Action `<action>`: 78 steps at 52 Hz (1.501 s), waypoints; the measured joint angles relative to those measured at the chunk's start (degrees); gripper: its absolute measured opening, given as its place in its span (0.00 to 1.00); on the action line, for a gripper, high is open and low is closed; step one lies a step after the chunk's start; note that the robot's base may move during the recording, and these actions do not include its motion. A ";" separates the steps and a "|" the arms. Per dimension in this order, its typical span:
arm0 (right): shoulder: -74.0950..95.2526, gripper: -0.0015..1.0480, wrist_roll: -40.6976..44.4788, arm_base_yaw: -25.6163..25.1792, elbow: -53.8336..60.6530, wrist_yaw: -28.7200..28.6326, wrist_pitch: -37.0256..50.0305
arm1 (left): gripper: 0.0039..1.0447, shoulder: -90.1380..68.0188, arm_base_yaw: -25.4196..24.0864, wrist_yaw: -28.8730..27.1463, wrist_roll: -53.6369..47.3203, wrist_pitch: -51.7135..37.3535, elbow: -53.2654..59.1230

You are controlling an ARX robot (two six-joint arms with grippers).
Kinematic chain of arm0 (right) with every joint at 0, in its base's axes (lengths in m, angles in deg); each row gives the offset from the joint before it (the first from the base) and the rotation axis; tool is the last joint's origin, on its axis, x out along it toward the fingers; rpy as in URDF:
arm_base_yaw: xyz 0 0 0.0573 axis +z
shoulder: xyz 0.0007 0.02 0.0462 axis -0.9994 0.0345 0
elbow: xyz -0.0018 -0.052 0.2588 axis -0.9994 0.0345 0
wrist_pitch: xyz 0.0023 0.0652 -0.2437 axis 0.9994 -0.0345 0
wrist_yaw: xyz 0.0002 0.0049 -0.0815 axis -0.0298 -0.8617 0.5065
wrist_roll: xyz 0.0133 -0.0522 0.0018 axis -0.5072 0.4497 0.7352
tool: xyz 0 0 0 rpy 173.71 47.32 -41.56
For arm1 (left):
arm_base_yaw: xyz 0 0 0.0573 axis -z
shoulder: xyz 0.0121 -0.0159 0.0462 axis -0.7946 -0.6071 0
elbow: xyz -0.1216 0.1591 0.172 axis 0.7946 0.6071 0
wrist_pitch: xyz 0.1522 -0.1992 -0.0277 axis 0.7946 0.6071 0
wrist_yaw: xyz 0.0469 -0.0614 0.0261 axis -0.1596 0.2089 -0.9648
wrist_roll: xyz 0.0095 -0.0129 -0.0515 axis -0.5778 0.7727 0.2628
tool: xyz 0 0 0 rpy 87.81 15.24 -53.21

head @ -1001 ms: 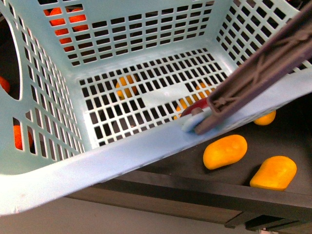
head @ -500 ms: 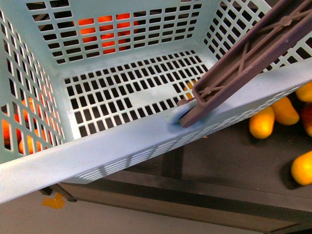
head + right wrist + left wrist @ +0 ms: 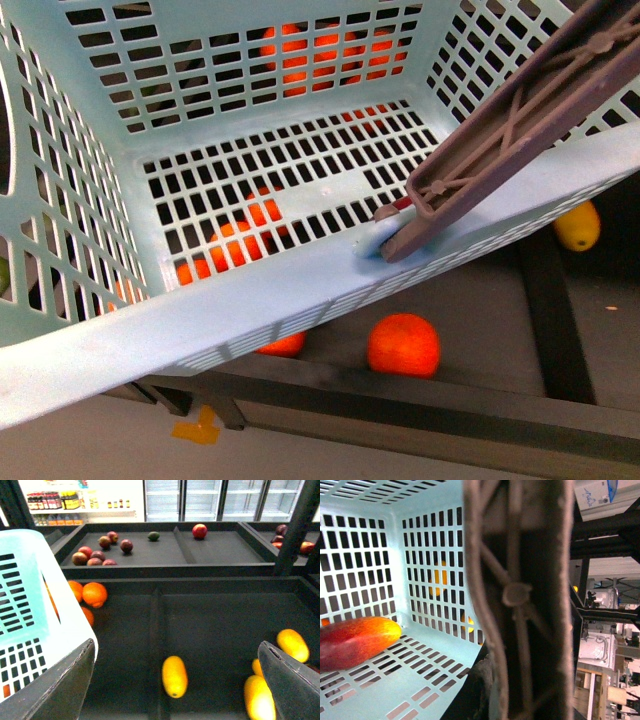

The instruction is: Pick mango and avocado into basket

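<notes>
Though cut off by every edge of the front view but the bottom, basket (image 3: 250,300): mint-green, slotted on walls and floor, tilted, very close to the camera.
Scrap (image 3: 197,428): orange, on the pale floor under the near rim, far left.
Oranges (image 3: 235,240): seen through the floor slots and the far wall, so lying under and behind the basket.
Single orange (image 3: 403,344): on the dark shelf (image 3: 480,300), just below the near rim, outside the basket.
White tie (image 3: 385,238): on the near rim, at the low end of the handle.
Handle (image 3: 510,130): brown, ribbed, crossing the right corner of the basket slantwise.
Yellow fruit (image 3: 577,225): on the shelf past the rim, far right.
Mango (image 3: 355,641): red and orange, lying on its side on the basket floor, close to a slotted wall, in the left wrist view.
Left hand (image 3: 480,690): almost all hidden by the handle, which fills its wrist view; spread or pressed together, cannot tell.
Right hand (image 3: 176,645): fingers spread wide, nothing between them, above the shelf; basket corner touching or just beside one finger.
Yellow mangoes (image 3: 175,676): on the shelf under the right hand, one below the gap, others near the other finger.
Avocado (image 3: 153,536): dark green, in a farther bin, well apart from the basket, between dark red fruits (image 3: 100,552) and a red apple (image 3: 199,530).
</notes>
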 joint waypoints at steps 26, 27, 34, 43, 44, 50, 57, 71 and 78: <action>0.04 0.92 0.00 -0.02 0.00 -0.02 -0.02 | 0.04 0.00 -0.11 0.09 -0.09 0.00 -0.02; 0.04 0.92 0.00 -0.02 0.00 -0.02 -0.02 | 0.04 0.00 -0.11 0.09 -0.07 0.00 -0.02; 0.04 0.92 0.00 -0.02 0.04 0.00 -0.02 | 0.04 0.02 -0.11 -0.04 -0.26 0.00 -0.07; 0.00 0.92 0.00 -0.02 0.09 0.02 0.00 | 0.04 0.00 -0.11 0.00 -0.09 0.00 -0.07; 0.00 0.92 0.00 -0.02 0.07 0.02 0.00 | 0.04 0.00 -0.11 0.04 -0.15 0.00 -0.07; 0.04 0.92 0.00 -0.02 0.09 0.00 -0.02 | 0.04 0.00 -0.11 0.00 -0.20 0.00 -0.09; 0.04 0.92 0.00 -0.02 0.09 0.00 -0.02 | 0.04 0.00 -0.11 0.02 -0.20 0.00 -0.09; -0.02 0.92 0.00 -0.02 0.09 -0.15 0.00 | 0.04 0.02 -0.11 -0.02 -0.15 0.00 -0.09; 0.00 0.92 0.00 -0.02 0.11 -0.11 -0.02 | 0.04 0.02 -0.17 -0.15 -0.07 0.00 -0.11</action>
